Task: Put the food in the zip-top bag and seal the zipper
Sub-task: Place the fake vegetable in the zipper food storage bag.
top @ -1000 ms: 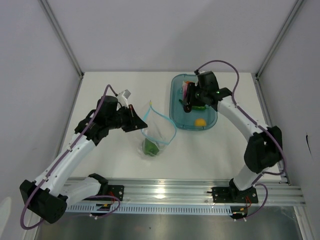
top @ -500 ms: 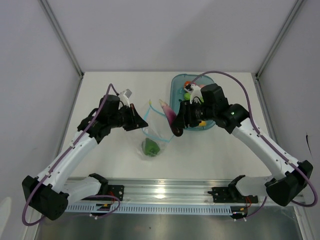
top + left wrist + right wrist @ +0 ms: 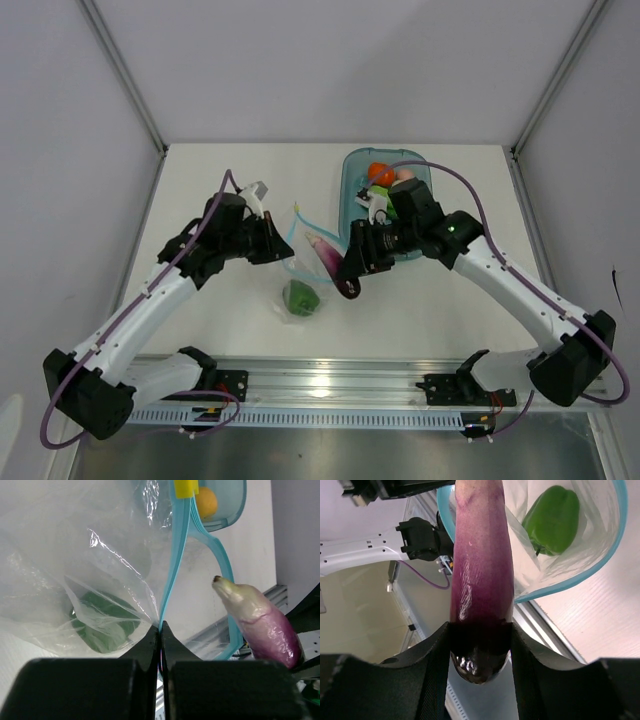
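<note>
Near the zip-top bag (image 3: 294, 268) mouth, right pincer (image 3: 480, 647) holds eggplant (image 3: 327, 256) tip-first

The zip-top bag (image 3: 303, 268) gapes open beside the eggplant (image 3: 328, 258).

The purple eggplant (image 3: 482, 580) sits clamped between the right fingers (image 3: 432, 680), its pale tip by the clear zip-top bag (image 3: 75, 555). The left fingers (image 3: 145, 645) pinch its blue zipper (image 3: 176, 565), and a green pepper (image 3: 552, 517) lies inside.

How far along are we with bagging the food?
Done: the green pepper lies in the zip-top bag. In hand: the left gripper pinches the zipper, holding the mouth open, while the right gripper holds the eggplant close to the mouth. Remaining: tomato, egg and lemon sit in the teal tray, and the zipper is unsealed.
</note>
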You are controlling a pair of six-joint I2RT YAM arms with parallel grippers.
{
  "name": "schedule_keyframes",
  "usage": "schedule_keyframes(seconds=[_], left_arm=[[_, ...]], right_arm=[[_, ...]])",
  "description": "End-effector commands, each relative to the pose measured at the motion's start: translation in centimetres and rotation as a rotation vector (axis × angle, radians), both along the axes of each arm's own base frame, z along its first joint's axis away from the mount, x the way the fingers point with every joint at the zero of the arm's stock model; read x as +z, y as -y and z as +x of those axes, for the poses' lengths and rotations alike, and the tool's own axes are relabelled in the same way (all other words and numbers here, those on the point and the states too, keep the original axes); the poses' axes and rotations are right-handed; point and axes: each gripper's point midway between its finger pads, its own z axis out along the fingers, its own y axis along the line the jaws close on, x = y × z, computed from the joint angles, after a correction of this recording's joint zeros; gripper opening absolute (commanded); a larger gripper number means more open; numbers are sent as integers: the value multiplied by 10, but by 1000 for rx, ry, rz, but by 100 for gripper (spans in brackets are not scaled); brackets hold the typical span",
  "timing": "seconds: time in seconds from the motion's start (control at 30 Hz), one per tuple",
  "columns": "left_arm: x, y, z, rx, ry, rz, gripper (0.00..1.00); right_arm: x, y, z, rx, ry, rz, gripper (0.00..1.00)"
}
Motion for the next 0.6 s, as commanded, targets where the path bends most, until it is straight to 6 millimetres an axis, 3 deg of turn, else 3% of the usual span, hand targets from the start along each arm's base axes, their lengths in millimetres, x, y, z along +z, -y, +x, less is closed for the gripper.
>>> schedule_keyframes(seconds=[0.0, 0.27, 0.5, 0.57], left_arm=[[14, -6, 2, -1, 96, 65, 0], [22, -7, -7, -21, 182, 104, 1], [18, -1, -13, -55, 198, 133, 1], [17, 1, -15, -64, 195, 129, 1]], right_arm=[[7, -10, -6, 26, -91, 20, 0], [4, -18, -3, 50, -180, -15, 4], [21, -34, 11, 65, -199, 0, 5], [13, -37, 17, 54, -208, -20, 5]])
